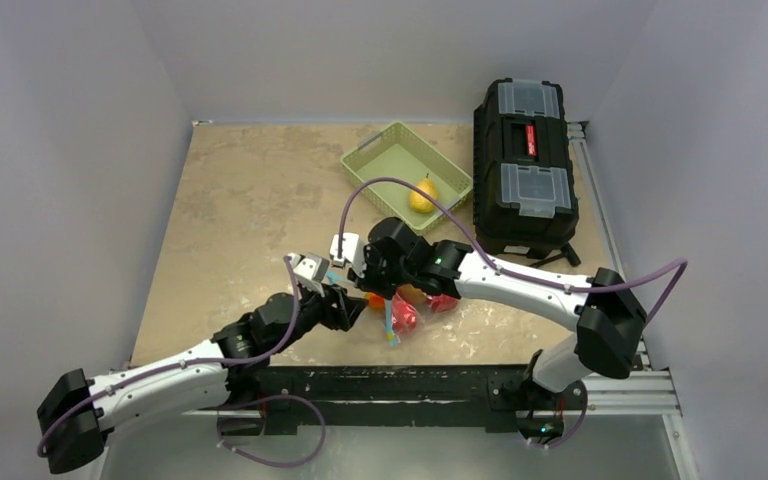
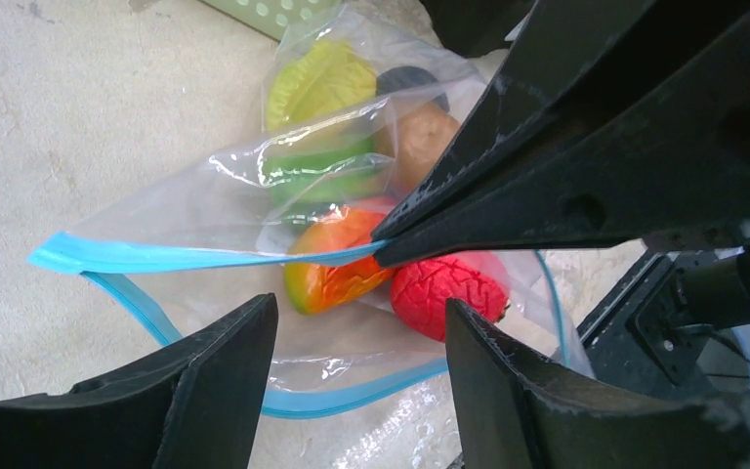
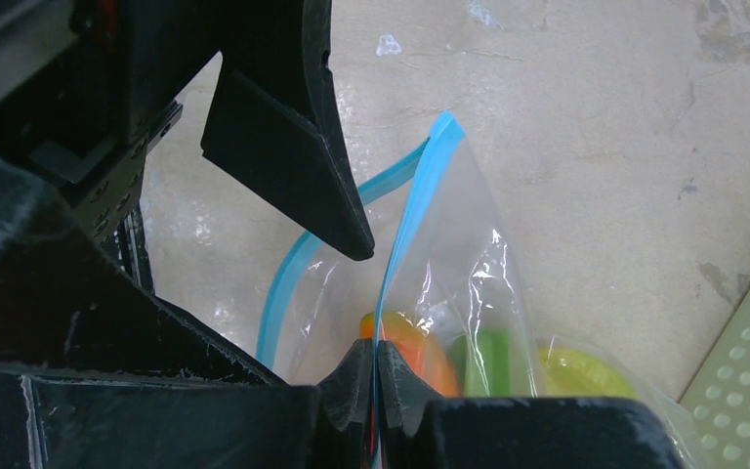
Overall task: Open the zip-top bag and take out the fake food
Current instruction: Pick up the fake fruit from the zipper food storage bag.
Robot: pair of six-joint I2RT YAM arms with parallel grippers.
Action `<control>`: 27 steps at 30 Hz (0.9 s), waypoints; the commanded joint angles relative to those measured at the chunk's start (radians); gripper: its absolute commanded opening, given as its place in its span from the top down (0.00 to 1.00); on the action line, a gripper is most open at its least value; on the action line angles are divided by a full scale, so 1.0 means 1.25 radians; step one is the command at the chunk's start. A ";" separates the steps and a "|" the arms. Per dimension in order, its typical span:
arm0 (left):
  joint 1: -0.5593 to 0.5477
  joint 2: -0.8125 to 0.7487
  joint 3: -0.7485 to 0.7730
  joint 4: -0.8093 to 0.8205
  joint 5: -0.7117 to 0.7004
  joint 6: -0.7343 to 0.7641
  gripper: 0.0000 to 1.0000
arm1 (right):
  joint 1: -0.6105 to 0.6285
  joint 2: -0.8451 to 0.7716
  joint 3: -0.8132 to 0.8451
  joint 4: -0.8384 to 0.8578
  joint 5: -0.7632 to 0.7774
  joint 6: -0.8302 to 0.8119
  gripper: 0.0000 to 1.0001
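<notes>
Two grippers meet over the zip-top bag (image 1: 402, 316), which lies on the table (image 1: 240, 220) near its front edge, between the arms. The right gripper (image 3: 376, 369) is pinched tight on one lip of the teal-blue zip strip (image 3: 420, 186) and holds that lip up, apart from the other, so the mouth gapes. The left gripper (image 2: 359, 311) has its fingers spread and grips nothing. Its tips hang at the bag's mouth, and the lower lip curves beneath and between them; whether they touch the plastic cannot be told. Only the left wrist view shows the fake food (image 2: 444, 293) clearly. All of it is inside the bag: a red lumpy piece, an orange-and-green piece (image 2: 337, 269), a green piece (image 2: 322, 176), a ridged yellow-green piece (image 2: 317, 83) and a brown piece (image 2: 420, 142). The right wrist view shows the pinch close up, with one left finger just beside the raised lip. The top view shows the pale green basket (image 1: 405, 175) farther back, holding a yellow pear (image 1: 421, 195), and just right of it a black toolbox (image 1: 525, 165). The writing on the toolbox's red label (image 1: 531, 138) is too small to read.
</notes>
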 commanded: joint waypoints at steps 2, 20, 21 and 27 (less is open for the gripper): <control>-0.002 0.065 -0.033 0.148 0.011 0.009 0.36 | -0.021 -0.040 -0.006 0.035 -0.037 0.016 1.00; 0.047 0.348 -0.048 0.440 0.060 -0.071 0.30 | -0.061 -0.061 -0.028 0.049 -0.129 0.010 1.00; 0.051 0.370 -0.051 0.452 0.062 -0.080 0.31 | -0.065 -0.062 -0.028 0.051 -0.133 0.010 1.00; 0.067 0.434 -0.067 0.504 0.057 -0.107 0.30 | -0.075 -0.065 -0.035 0.056 -0.147 0.011 1.00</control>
